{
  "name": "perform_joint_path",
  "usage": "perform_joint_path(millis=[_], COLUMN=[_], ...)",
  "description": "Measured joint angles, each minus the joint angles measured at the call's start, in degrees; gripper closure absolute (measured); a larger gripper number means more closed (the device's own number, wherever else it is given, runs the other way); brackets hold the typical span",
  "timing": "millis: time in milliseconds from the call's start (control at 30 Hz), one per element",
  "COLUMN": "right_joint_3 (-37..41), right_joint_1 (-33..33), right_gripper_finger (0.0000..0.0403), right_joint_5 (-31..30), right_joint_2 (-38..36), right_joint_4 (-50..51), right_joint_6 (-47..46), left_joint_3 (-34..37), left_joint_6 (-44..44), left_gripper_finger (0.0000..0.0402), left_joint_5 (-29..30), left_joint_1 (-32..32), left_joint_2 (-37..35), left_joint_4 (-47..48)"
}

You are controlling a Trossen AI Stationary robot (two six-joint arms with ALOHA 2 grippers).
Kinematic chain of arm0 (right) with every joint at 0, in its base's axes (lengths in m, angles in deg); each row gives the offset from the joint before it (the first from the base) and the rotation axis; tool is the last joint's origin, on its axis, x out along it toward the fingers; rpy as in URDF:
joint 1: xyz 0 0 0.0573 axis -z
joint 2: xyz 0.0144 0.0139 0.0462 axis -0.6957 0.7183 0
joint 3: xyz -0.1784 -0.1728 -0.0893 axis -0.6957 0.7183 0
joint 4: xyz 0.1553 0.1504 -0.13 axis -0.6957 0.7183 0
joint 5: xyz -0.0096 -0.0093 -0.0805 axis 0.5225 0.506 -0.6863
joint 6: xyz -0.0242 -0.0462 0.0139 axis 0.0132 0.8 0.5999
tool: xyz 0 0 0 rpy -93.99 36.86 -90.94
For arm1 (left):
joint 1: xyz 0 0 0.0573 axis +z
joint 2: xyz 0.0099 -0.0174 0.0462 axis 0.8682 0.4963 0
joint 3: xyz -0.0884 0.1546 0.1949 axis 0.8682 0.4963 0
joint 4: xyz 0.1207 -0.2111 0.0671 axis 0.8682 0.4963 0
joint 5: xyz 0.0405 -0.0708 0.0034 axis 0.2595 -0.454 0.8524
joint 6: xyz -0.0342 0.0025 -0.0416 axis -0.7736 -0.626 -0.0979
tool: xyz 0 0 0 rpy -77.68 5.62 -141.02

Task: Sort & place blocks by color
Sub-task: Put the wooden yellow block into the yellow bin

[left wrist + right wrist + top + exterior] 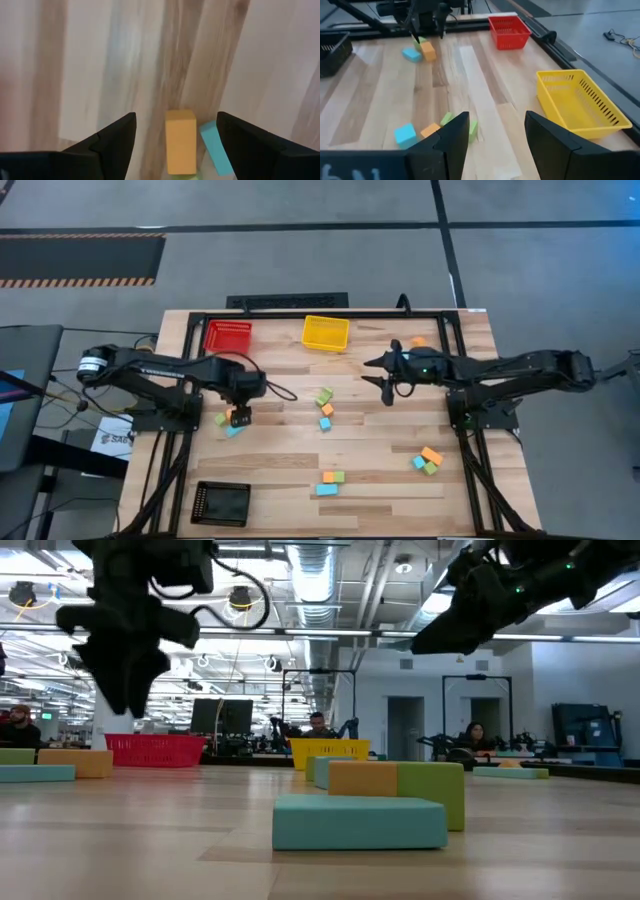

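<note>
An orange block (180, 142) lies flat on the table with a light blue block (216, 147) and a light green one (220, 420) close beside it. My left gripper (176, 117) hangs open above this cluster, one finger on either side of the orange block, clear of the table in the low view (125, 700). My right gripper (495, 140) is open and empty, raised over the table's far right part (385, 375). Other orange, blue and green blocks lie in clusters at the centre (325, 409), near the front (330, 482) and at the right (428, 461).
A red bin (229, 336) and a yellow bin (326, 333) stand at the far edge, and a black bin (220, 502) at the near left. An orange block (418, 342) with blue and green ones beside it lies at the far right behind my right arm. Bare wood lies between the clusters.
</note>
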Motion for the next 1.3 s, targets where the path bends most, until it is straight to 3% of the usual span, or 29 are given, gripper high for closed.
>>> perform_joint_path(millis=[367,667,800,933,1133,1300], right_joint_3=[-0.1,-0.1,-0.1,-0.1,-0.1,-0.1], right_joint_1=[-0.3,-0.3,-0.3,-0.3,-0.3,-0.3], right_gripper_finger=[0.0191,0.0191,0.0193,0.0195,0.0197,0.0204], right_joint_5=[0.1,0.1,0.1,0.1,0.1,0.2], right_joint_2=[2.5,2.2,2.2,2.2,2.2,2.2], right_joint_4=[-0.2,-0.1,-0.2,-1.2,-3.5,-3.3], right_joint_6=[0.1,0.0,0.0,0.0,-0.8,-7.9], left_joint_3=[8.5,9.1,9.1,8.8,6.2,2.2], left_joint_6=[-6.6,-6.9,-6.9,-6.7,-4.7,-2.4], left_gripper_finger=[0.0136,0.0141,0.0165,0.0203,0.0303,0.0302], left_joint_5=[-4.0,-2.4,0.1,-1.4,-1.4,-0.8], left_joint_1=[-2.0,-1.9,-1.9,-1.9,-1.9,0.6], left_joint_2=[1.8,2.2,5.1,9.6,11.6,8.8], left_joint_4=[-5.0,-7.0,-8.5,-10.6,-9.2,-11.0])
